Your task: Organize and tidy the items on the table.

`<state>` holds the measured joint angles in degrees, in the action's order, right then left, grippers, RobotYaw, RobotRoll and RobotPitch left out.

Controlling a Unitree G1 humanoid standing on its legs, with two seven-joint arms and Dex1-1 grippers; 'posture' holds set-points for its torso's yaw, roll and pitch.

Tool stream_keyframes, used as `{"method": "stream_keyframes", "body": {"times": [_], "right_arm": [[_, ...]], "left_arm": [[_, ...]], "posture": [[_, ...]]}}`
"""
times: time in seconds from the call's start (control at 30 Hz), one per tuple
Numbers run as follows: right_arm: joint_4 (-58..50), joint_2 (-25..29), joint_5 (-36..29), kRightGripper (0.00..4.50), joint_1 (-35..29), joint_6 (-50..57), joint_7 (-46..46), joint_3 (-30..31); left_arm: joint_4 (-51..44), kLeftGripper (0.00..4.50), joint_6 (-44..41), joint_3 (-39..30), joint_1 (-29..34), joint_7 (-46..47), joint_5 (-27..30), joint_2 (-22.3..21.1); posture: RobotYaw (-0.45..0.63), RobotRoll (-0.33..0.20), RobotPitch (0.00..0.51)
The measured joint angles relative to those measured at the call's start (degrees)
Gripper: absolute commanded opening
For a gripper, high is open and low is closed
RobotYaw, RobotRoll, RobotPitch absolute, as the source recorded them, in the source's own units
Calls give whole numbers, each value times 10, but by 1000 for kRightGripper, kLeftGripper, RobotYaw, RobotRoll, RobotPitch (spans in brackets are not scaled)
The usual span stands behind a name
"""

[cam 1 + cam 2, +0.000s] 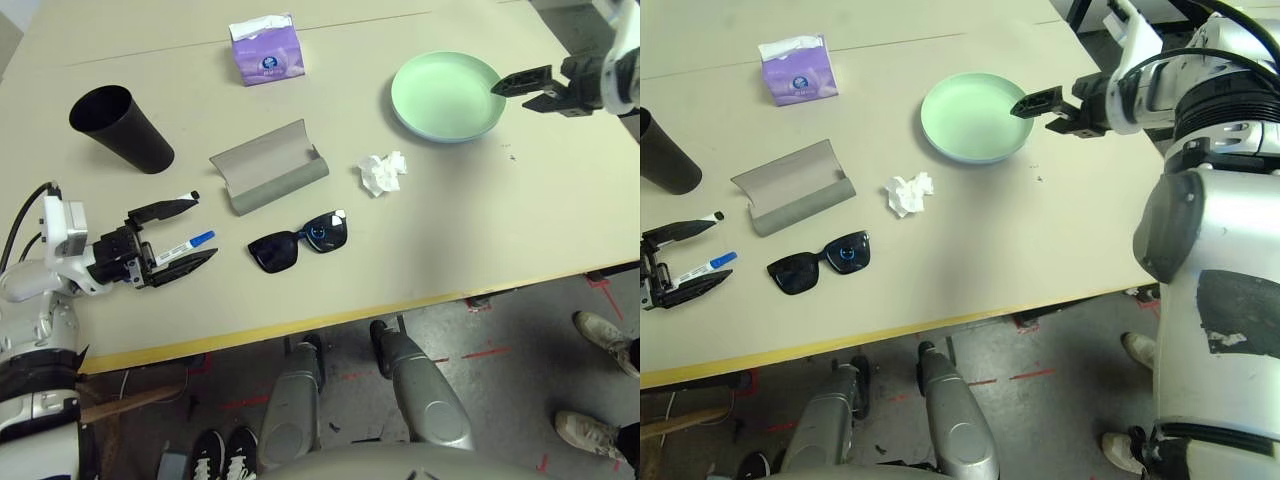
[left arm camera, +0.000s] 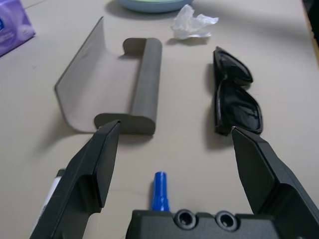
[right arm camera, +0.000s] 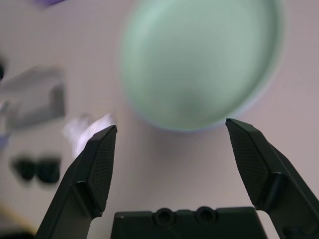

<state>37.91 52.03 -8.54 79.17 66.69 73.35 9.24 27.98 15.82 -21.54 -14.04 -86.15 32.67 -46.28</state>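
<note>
My left gripper (image 1: pixel 185 233) stands open low over the table (image 1: pixel 480 230) at the near left. The blue-capped marker (image 1: pixel 187 246) lies between its fingers, its cap (image 2: pixel 159 191) pointing toward the sunglasses. A second white marker (image 1: pixel 188 197) peeks out beside the far finger. The black sunglasses (image 1: pixel 299 243) lie just right of that gripper. The open grey glasses case (image 1: pixel 268 166) is behind them. A crumpled tissue (image 1: pixel 382 173) lies mid-table. My right gripper (image 1: pixel 522 92) hangs open at the right rim of the green plate (image 1: pixel 447 96), which has a pale blue edge.
The black cup (image 1: pixel 120 128) stands upright at the far left. The purple tissue box (image 1: pixel 267 50) stands at the back. The table's yellow front edge (image 1: pixel 400 305) runs close below the sunglasses. A person's shoes (image 1: pixel 605 330) are on the floor at the right.
</note>
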Motion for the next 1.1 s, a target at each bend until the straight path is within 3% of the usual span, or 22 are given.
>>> {"method": "stream_keyframes", "body": {"times": [0.07, 0.13, 0.23, 0.37, 0.57, 0.8, 1.1], "right_arm": [[-183, 31, -51, 4472, -123, 23, 16, -41], [-332, 17, -88, 4472, -229, 27, -9, -99], [-497, -42, -123, 4472, -324, 17, -69, -149], [-595, -83, -137, 4472, -407, -27, -129, -145], [-609, -147, -106, 4472, -453, -132, -218, -88], [-470, -185, 2, 4472, -453, -339, -294, -16], [-366, -238, 37, 4472, -428, -456, -303, 11]], "left_arm": [[9, 4500, -1, -1, -4, -2, 0, -5], [14, 4500, -1, -1, -10, -6, 0, -10], [22, 4500, -1, 0, -27, -10, 0, -12], [37, 4500, 0, 0, -35, -14, -4, -13], [42, 4500, 2, 0, -38, -15, -7, -12], [37, 4500, 4, -3, -26, -11, -6, -11], [25, 4500, 4, -9, -14, -2, -4, -9]], "posture": [[-208, 0, 327], [-213, 0, 327], [-222, 0, 322], [-221, 0, 316], [-203, 0, 307], [-186, 0, 300], [-170, 0, 295]]}}
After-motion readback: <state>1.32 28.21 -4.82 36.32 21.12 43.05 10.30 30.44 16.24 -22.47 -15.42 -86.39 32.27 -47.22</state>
